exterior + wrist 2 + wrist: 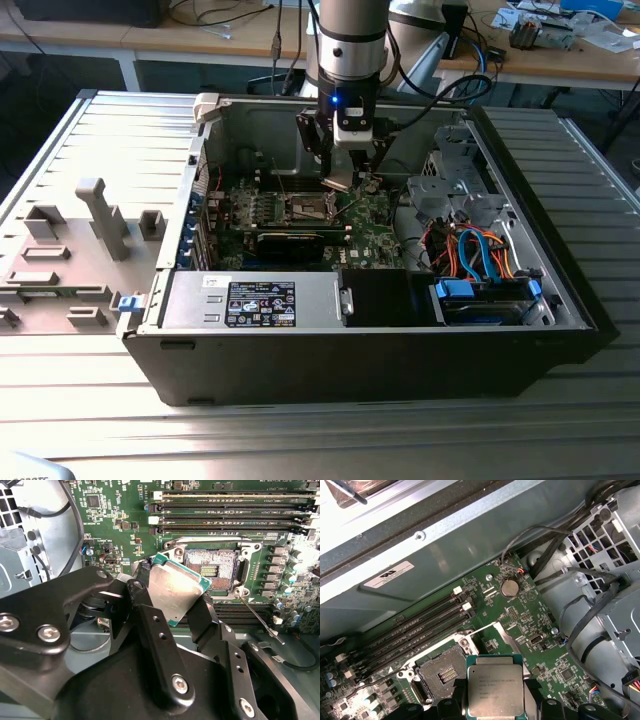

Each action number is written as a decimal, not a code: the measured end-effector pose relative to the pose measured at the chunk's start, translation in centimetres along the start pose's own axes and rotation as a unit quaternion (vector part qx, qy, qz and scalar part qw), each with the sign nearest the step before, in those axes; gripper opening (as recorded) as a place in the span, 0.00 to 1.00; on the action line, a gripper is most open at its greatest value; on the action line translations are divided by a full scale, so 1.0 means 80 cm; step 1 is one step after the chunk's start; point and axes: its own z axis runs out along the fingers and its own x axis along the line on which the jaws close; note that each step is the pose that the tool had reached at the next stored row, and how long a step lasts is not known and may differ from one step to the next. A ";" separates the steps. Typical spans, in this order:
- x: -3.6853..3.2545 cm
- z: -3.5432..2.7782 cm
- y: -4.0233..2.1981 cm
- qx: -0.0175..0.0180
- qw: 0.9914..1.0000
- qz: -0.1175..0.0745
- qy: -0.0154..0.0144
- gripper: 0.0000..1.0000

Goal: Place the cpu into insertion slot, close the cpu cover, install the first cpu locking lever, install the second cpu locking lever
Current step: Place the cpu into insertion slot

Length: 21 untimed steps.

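My gripper [340, 168] hangs inside the open computer case and is shut on the cpu [175, 587], a flat silvery square with a green edge. Black fingers [145, 605] press two opposite edges of it. In both wrist views the cpu [495, 685] floats tilted just beside and above the insertion slot [210, 569], whose dark pin field lies bare inside a silver rim. The cpu cover [507, 641] stands swung open at the slot's [442, 672] edge. A thin locking lever [260, 617] sticks out unlatched beside the socket.
Memory slots [225, 510] run along two opposite sides of the socket. In the exterior view, a long black card [290, 243] lies in front of the board and a labelled power supply [260, 300] sits at the case front. Drive cage and blue and orange cables [480, 260] fill the exterior view's right.
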 end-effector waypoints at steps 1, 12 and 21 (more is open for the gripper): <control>0.0000 0.0000 0.0000 0.000 1.000 0.000 0.000 0.54; 0.0000 0.0003 0.0000 0.000 1.000 0.005 0.000 0.54; 0.0000 0.0008 0.0000 0.000 1.000 0.008 0.000 0.54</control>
